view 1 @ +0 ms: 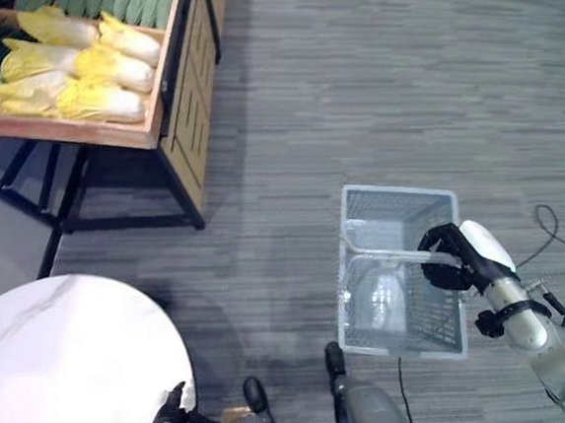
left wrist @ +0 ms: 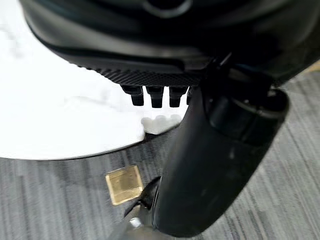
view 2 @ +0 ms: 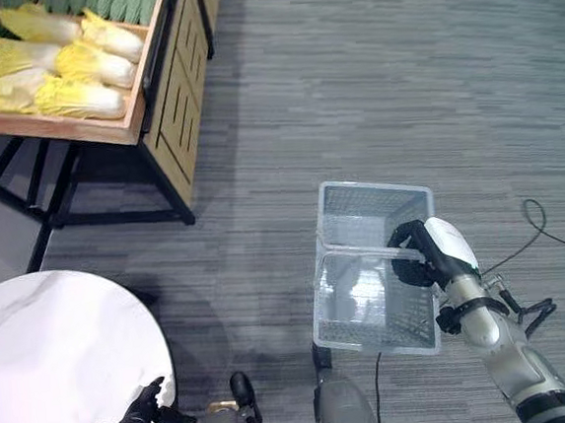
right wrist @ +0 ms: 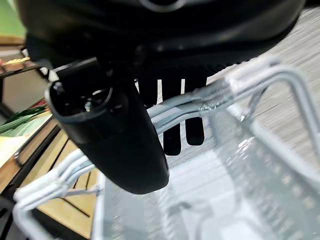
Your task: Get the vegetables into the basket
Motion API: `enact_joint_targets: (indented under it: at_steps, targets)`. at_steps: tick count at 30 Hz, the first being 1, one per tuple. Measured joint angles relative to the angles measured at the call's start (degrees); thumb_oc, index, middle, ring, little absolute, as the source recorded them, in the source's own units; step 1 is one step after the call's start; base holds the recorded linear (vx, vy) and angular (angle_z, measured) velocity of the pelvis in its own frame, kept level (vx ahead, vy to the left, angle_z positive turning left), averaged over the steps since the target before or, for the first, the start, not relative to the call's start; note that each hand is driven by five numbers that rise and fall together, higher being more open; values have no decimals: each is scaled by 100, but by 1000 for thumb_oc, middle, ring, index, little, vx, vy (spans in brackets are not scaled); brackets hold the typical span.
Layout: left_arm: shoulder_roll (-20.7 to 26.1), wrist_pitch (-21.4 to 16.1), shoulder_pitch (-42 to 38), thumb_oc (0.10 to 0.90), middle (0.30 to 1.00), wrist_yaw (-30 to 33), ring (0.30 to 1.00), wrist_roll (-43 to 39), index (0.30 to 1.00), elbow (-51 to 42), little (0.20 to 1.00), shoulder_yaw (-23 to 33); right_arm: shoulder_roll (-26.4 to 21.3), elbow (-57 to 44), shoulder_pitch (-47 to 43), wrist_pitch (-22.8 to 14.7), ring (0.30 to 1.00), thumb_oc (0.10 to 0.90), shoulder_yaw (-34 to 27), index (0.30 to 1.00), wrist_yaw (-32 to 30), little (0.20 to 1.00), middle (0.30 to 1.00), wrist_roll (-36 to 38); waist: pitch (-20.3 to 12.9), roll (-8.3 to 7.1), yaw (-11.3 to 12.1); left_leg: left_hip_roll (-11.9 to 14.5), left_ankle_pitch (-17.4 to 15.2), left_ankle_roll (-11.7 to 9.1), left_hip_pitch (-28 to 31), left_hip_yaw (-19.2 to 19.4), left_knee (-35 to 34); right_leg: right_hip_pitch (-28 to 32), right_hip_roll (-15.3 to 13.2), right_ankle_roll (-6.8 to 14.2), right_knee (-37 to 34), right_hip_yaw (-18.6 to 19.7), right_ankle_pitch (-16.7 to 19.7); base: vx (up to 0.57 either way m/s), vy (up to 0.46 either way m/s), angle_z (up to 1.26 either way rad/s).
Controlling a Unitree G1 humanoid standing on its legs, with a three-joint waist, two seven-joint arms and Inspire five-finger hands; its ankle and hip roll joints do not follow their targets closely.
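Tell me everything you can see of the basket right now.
The basket is pale grey, rectangular, with mesh walls and a thin wire handle, apparently plastic. It hangs upright over the grey carpet, carried by the right hand, whose fingers hook under the handle. Something clear and shiny, perhaps a plastic bag, lies inside. No vegetables are in it.

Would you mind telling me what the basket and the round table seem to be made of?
The basket looks like pale grey plastic: fine moulded mesh walls and solid rims, its thin handles held by the right hand. The round table shows a glossy white top with faint grey veins, so marble or a marble-look laminate.
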Motion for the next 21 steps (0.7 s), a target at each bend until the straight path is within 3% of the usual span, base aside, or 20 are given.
enact_joint_targets:
  at_steps: [4, 6, 11, 12, 14, 16, 17, 18, 21]
  targets:
    - [-178, -5, 14, 900, 1000, -23, 1000, 1, 1000, -196, 1000, -6, -40, 92, 141, 129, 300, 400, -22, 300, -14, 300, 300, -3, -67, 129, -9, 202, 134, -187, 25, -122, 71, 271, 252, -295, -420, -17, 248, 81, -186, -4]
    - [-398, -16, 3, 900, 1000, -72, 1000, -6, 1000, -198, 1000, -51, -68, 105, 344, 128, 300, 400, -70, 300, -12, 300, 300, -2, -152, 318, -15, 378, 139, -254, 16, -361, 200, 385, 371, -300, -420, -126, 116, 126, -334, 16]
    - [-483, -3, -10, 900, 1000, -91, 1000, -4, 1000, -165, 1000, -54, -78, 151, 431, 100, 300, 400, -71, 300, -9, 300, 300, 2, -169, 542, -1, 565, 174, -318, -112, -489, 501, 469, 508, -420, -418, -218, 37, 45, -192, 14]
    - [-475, 13, -26, 900, 1000, -69, 1000, 6, 1000, -105, 1000, -56, -75, 327, 452, 75, 300, 400, -72, 300, -9, 300, 300, 3, -181, 624, 4, 601, 290, -510, -243, -632, 701, 500, 541, -523, -420, -285, -32, 51, -205, 24]
    - [-475, 24, -30, 900, 1000, -7, 1000, 5, 1000, -58, 1000, -28, -72, 545, 453, 71, 300, 400, -71, 300, -8, 300, 300, 6, -179, 628, 46, 604, 495, -807, -370, -820, 907, 499, 517, -593, -423, -287, -78, 41, -121, 14]
    - [-494, 23, -21, 900, 1000, 40, 1000, -45, 1000, -42, 1000, 32, -76, 797, 451, 83, 300, 400, -72, 300, -12, 300, 300, 14, -158, 610, 146, 581, 580, -881, -517, -1262, 1221, 537, 505, -645, -424, -220, -103, 45, -31, 0]
    - [-523, -24, -48, 900, 1000, 68, 1000, -52, 1000, -78, 1000, 45, -75, 1038, 429, 105, 300, 400, -73, 300, -41, 300, 300, 27, -125, 564, 176, 435, 427, -981, -708, -1782, 1374, 563, 453, -744, -421, -139, -103, 88, -1, 5]
    - [-564, -34, -79, 900, 1000, 77, 1000, -46, 1000, -77, 1000, 37, -79, 1158, 414, 145, 300, 400, -75, 300, -67, 300, 300, 28, -121, 559, 176, 306, 338, -996, -720, -2008, 1106, 556, 397, -744, -422, -128, -103, 95, 12, 3]
    - [-590, -35, -91, 900, 1000, 159, 1000, -47, 1000, -29, 1000, -33, -59, 1288, 394, 171, 300, 400, -54, 300, -92, 300, 300, 31, -108, 577, 180, 163, 319, -937, -931, -2032, 598, 487, 394, -780, -424, -81, -127, 92, 33, -16]
